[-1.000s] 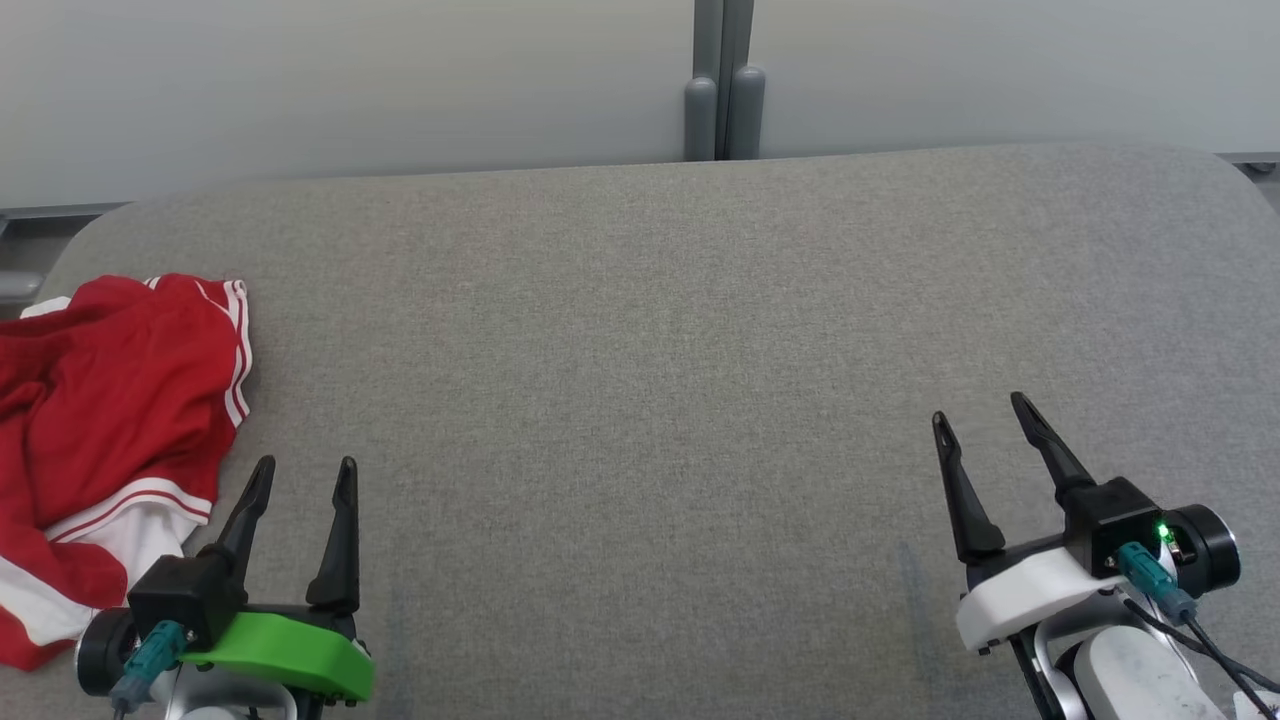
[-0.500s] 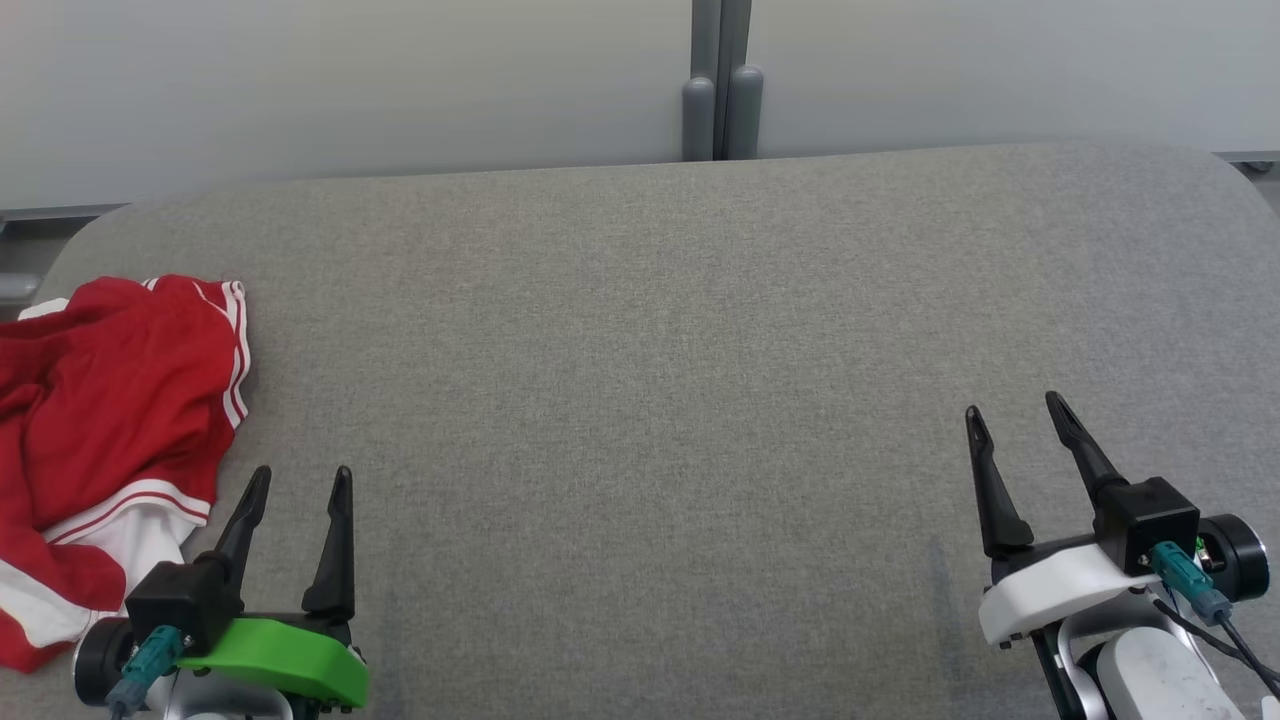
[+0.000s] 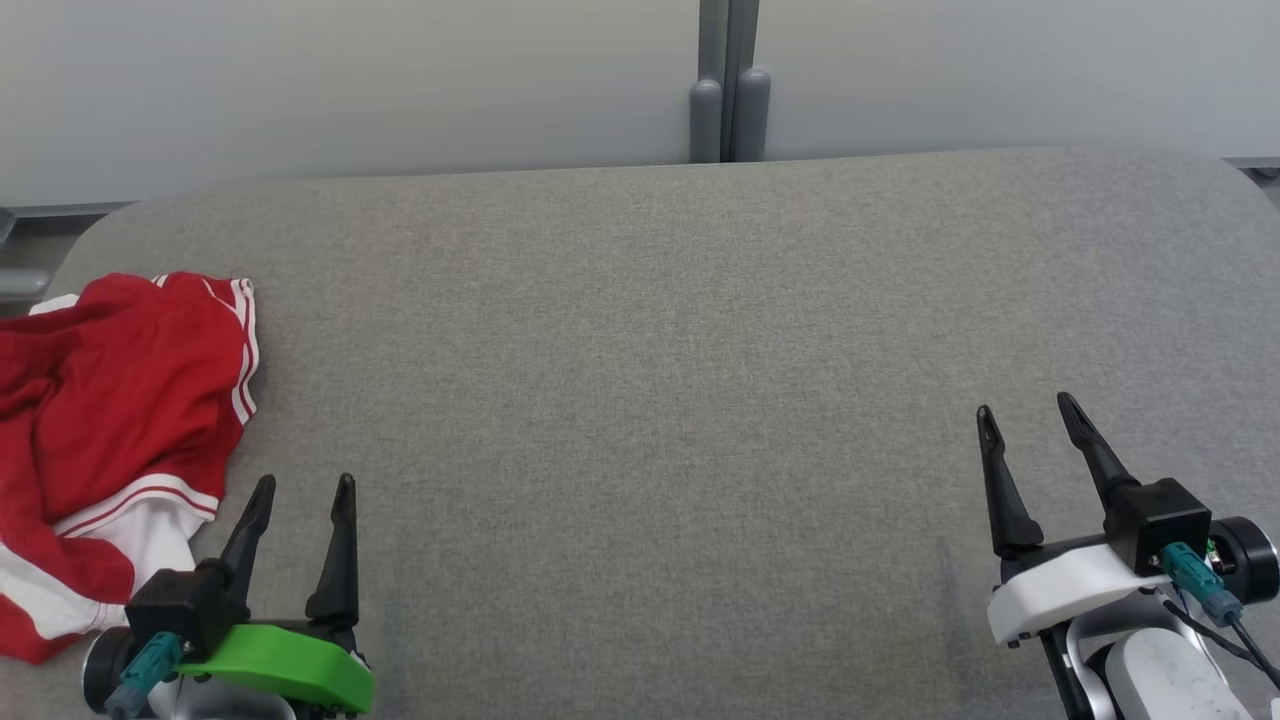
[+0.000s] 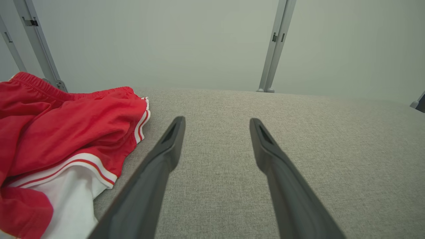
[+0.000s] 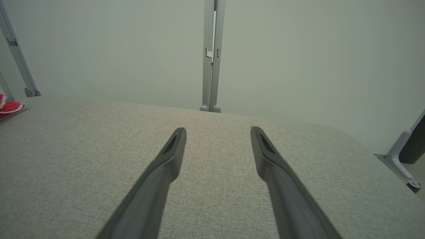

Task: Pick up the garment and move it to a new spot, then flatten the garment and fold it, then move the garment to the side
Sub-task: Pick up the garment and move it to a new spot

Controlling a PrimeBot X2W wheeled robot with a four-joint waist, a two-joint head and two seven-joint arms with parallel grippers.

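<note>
Left gripper [image 3: 305, 480] and right gripper [image 3: 1025, 404], both spread wide and empty.
Crumpled red shorts with white stripes [image 3: 110, 400] lie just outside the left gripper, at the grey fabric-covered table's [image 3: 650, 400] left edge. Bare cloth runs between and ahead of both grippers to the far edge, where grey metal posts [image 3: 728, 100] stand.

The left gripper [image 3: 305, 482] sits low on the robot's left, its two dark fingers [image 3: 338, 545] spread wide and empty. The right gripper [image 3: 1025, 405], low on the right, is likewise spread and empty.
</note>
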